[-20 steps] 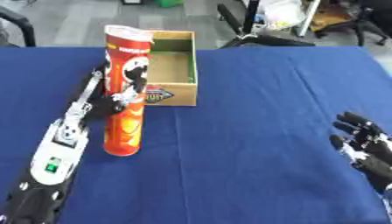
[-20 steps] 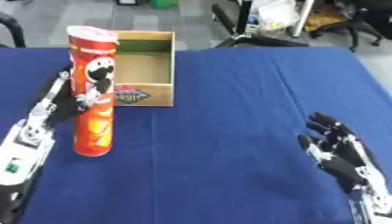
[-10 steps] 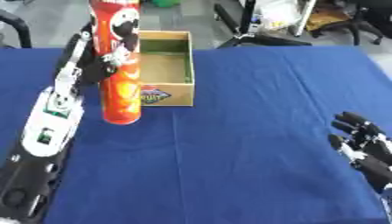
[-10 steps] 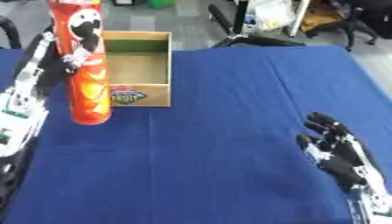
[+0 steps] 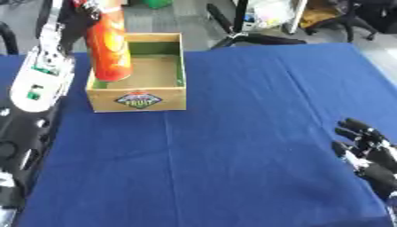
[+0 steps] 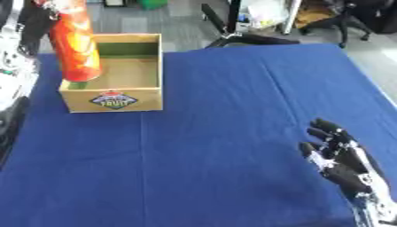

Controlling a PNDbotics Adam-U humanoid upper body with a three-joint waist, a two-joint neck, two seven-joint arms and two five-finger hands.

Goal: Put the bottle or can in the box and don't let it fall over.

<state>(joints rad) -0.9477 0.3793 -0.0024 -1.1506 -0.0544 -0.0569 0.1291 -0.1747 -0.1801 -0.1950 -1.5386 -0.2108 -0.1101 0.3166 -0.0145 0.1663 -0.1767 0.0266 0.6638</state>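
The left robot hand grips the tall red can above the box's left wall, top cut off. The right robot hand is held open, right of the box above bare blue tabletop.

Can is being held above the box's left side; right half is lying open. Blue table is offering free passage.

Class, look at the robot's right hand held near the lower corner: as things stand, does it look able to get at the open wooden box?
Probably yes, given enough reach. The right hand is held open, with only bare blue cloth between it and the box. The left hand, though, holds the tall can over that box.
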